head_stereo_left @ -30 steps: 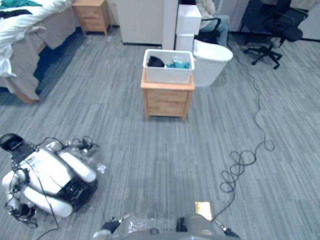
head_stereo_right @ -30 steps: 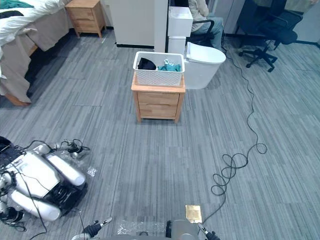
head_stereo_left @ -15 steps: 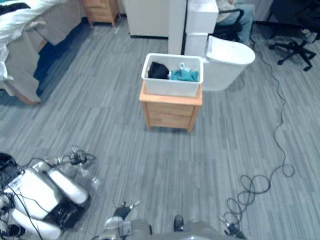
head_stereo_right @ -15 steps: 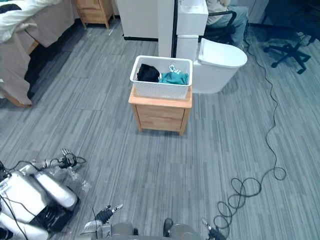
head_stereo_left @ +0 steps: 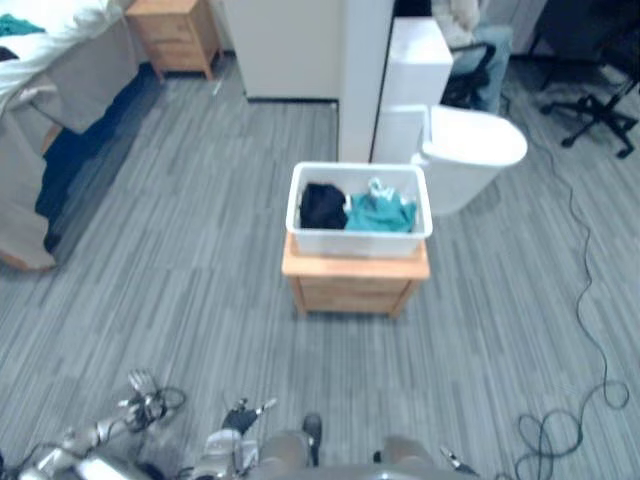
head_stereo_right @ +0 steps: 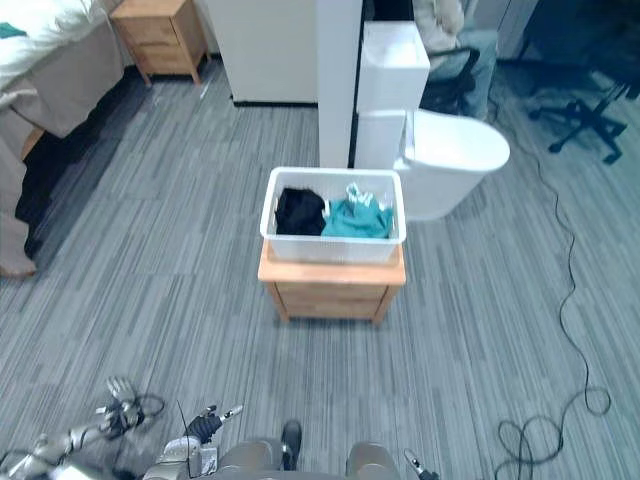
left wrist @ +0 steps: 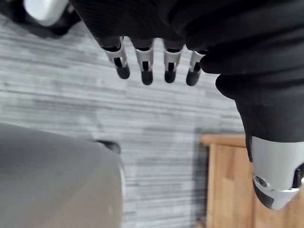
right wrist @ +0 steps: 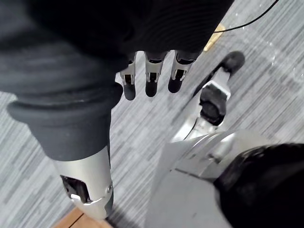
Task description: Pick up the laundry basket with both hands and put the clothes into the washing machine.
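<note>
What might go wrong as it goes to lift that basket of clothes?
The laundry basket covers nearly the whole top of the small wooden nightstand, so an uneven two-handed lift might tip it and spill the clothes. Loose equipment with cables lies on the floor near the robot's left side; a step there may snag.

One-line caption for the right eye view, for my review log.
White laundry basket with black and teal clothes on a wooden nightstand, toilet beyond.

I see a wooden nightstand [head_stereo_left: 355,282] mid-floor, with a white toilet [head_stereo_left: 472,162] just behind it. Bed [head_stereo_left: 68,72] far left, second nightstand [head_stereo_left: 178,35] beside it, office chair [head_stereo_left: 598,126] far right.
</note>
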Available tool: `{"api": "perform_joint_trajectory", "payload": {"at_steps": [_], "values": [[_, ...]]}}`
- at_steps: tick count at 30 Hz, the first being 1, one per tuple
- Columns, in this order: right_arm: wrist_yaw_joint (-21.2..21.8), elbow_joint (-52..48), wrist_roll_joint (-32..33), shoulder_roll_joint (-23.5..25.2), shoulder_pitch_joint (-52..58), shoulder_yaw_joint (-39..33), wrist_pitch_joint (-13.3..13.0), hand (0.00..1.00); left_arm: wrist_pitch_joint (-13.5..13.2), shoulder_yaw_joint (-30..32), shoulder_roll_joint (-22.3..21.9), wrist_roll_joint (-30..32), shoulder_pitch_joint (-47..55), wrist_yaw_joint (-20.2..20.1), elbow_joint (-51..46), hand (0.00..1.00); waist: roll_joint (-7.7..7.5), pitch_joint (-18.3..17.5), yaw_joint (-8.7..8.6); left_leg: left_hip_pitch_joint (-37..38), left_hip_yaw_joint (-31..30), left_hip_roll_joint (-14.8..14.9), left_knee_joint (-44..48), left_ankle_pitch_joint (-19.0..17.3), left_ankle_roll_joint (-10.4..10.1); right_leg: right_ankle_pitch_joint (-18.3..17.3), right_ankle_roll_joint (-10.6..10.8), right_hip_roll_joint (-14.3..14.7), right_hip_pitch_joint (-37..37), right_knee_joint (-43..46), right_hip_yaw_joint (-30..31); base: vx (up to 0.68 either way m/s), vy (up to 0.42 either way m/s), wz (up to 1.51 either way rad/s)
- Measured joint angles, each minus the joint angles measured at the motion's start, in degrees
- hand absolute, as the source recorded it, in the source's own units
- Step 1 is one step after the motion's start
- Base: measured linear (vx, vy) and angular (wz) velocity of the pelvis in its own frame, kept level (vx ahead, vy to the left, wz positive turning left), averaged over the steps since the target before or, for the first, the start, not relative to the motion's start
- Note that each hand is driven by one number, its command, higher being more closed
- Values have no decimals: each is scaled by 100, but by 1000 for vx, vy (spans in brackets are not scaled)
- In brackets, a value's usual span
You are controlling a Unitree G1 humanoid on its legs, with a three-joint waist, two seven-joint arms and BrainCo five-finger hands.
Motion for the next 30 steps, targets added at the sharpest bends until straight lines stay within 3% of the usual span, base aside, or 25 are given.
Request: {"api": "perform_joint_trajectory", "payload": {"at_steps": [1,2,3,4,5,6,7,8,9,11,13,16,17,19,22,24,28,30], "values": [[14,-4,-9,0,-31,-2,-4,0,2,2,3,-18,-49,5,1,0,83,-19,-6,326,-9,124,-169,0,-1,-95,-186,64,-183,-639,-188,585,20,3],[28,-8,-9,-19,-57,-46,-5,0,-5,2,0,-75,-117,7,18,0,173,-35,-11,481,-5,231,-212,-32,-53,-77,-242,210,-364,-1554,-219,577,-5,13],[27,-10,-9,-30,-66,-51,-4,0,-17,4,0,-118,-160,7,22,0,198,-60,-15,532,-1,287,-227,-67,-111,4,-286,276,-445,-2115,-223,485,-42,19],[24,-15,-9,-39,-72,-58,-4,0,-48,7,6,-126,-210,6,23,0,193,-94,-18,628,1,360,-283,-142,-227,317,-381,359,-518,-3044,-261,401,-77,25],[11,-6,-10,-30,-65,-67,0,0,-72,21,37,-123,-233,10,21,0,120,-132,-26,772,15,391,-355,-273,-429,1035,-537,412,-545,-4341,-318,506,-140,35],[-14,14,-54,-12,-40,-70,3,0,-92,22,67,-121,-189,8,33,0,-65,-202,-44,916,11,333,-369,-435,-620,1903,-528,398,-585,-5191,-276,512,-173,36],[-19,19,-63,-2,-25,-82,4,0,-91,22,90,-118,-174,7,59,0,-212,-218,-51,1007,-17,279,-370,-522,-671,2341,-601,356,-598,-5190,-234,523,-261,27],[-24,33,-69,-104,-52,-233,2,0,-69,47,-21,-108,-135,8,147,0,13,-211,-82,1238,-140,440,-378,-683,-656,2607,-843,549,-596,-4786,-206,498,-245,5],[-13,26,-67,-143,-65,-328,-16,0,-70,146,-172,-100,-14,-21,150,0,174,-286,-68,1299,-147,653,-296,-681,-665,2364,-968,709,-533,-4729,-190,481,-238,-11],[-3,24,-66,-180,-100,-404,-19,0,-70,281,-339,-99,21,-44,212,0,338,-324,-55,1395,-179,856,-209,-620,-758,2192,-1126,926,-360,-4727,-293,446,-197,0],[-8,103,-51,-195,-78,-461,-10,0,-78,278,-353,-106,-45,-107,218,0,287,-311,-155,1233,-319,925,500,-494,-969,1853,-1215,941,-70,-4602,-555,378,-213,52],[-14,117,-49,-246,-64,-454,-14,0,-96,260,-349,-107,-55,-113,215,0,189,-295,-100,898,-194,926,1492,-323,-1282,1674,-1290,867,272,-4685,-593,201,-120,26],[-15,100,-45,-304,-78,-453,-26,0,-107,227,-361,-106,-56,-118,213,0,187,-294,-101,714,27,985,1654,-692,-1100,1633,-1303,849,385,-4810,-599,164,-67,26],[-27,84,9,-364,-114,-492,-35,0,-106,215,-384,-113,-8,-116,188,0,216,-308,-48,329,199,970,1135,-1139,-993,1610,-1232,778,511,-5087,-621,105,4,21],[-29,44,140,-445,-131,-512,-51,0,-104,213,-384,-113,133,-96,143,0,355,-368,11,-95,-201,833,278,-1028,-1085,1706,-1029,730,577,-5304,-620,43,99,-5],[-43,-176,513,-483,-125,-465,-116,0,-98,235,-360,-150,274,-55,158,0,541,-387,22,-217,-183,871,283,-509,-775,1619,-896,802,641,-5255,-401,37,178,-50],[-157,-1229,936,-282,-36,-42,-185,0,-122,217,-173,-112,273,4,-116,0,457,-534,-9,-195,387,686,9,-589,-701,1756,-661,617,463,-5373,175,103,199,-70],[-296,-2697,978,-190,329,32,-217,0,-129,262,-147,-137,554,1,-1011,0,398,-571,-39,-192,566,560,-148,-538,-578,1839,-597,530,359,-5494,336,136,172,-49]]}}
